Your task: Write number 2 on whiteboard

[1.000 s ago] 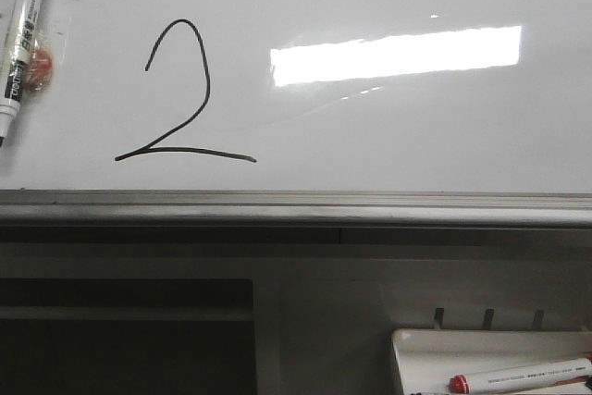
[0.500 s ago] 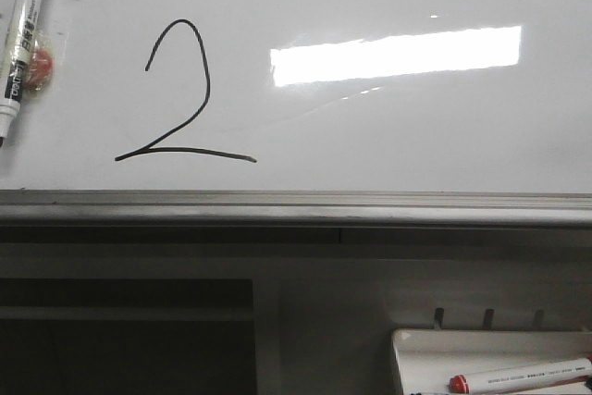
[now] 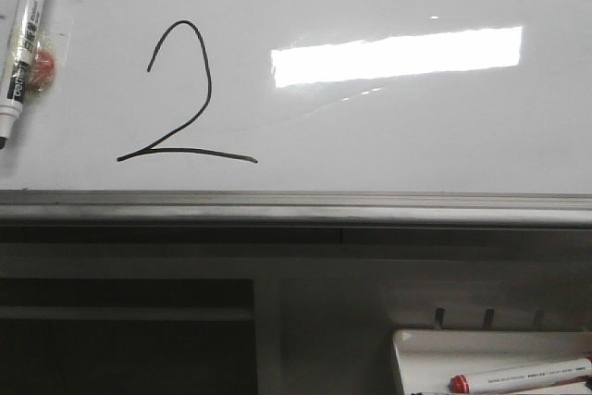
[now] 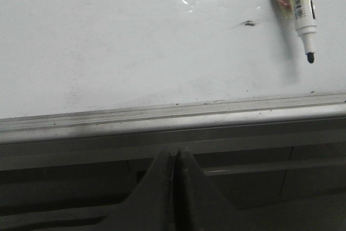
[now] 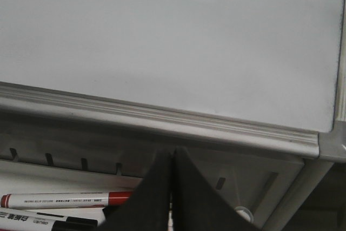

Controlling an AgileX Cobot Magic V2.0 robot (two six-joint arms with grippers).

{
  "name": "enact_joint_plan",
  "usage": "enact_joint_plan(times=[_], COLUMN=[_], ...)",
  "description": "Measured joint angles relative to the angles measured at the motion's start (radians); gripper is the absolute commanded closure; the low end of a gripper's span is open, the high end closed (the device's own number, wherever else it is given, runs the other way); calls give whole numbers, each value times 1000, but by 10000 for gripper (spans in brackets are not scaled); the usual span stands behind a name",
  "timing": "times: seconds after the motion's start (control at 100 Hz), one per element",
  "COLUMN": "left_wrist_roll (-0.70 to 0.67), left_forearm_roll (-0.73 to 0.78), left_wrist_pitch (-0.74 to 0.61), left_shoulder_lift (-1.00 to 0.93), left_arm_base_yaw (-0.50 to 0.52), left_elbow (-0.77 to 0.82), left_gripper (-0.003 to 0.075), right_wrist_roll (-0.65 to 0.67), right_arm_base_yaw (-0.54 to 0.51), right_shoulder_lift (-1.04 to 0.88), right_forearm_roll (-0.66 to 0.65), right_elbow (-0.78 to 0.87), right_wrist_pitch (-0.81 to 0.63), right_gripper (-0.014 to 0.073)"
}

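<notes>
A: What sat farthest left?
B: A black-tipped marker (image 3: 20,48) hung nearly upright against the whiteboard (image 3: 388,136), its nib down, with a small red-orange thing (image 3: 43,66) just behind it.
A: And the digit?
B: The number 2 (image 3: 182,99) stood right of the marker, on the board's left part, above the grey rail (image 3: 296,207).
A: Further right?
B: A white tray (image 3: 435,358) held a red-capped marker (image 3: 518,376).
A: The pincers?
B: The left pincer (image 4: 174,158) was pressed closed, holding nothing. The right pincer (image 5: 172,158) too, empty.
</notes>
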Motion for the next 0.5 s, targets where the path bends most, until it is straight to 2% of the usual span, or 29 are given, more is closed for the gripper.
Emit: enact_joint_plan(times=[0.5], left_wrist_roll=[0], left_forearm_roll=[0], left_wrist_pitch=[0], left_shoulder_lift=[0], left_arm_base_yaw=[0], left_elbow=[0], left_gripper=[741], right_wrist_roll=[6], right_arm_base_yaw=[0], right_shoulder_lift=[0], right_forearm_roll=[0], right_elbow=[0], right_wrist_pitch=[2], right_gripper=[643])
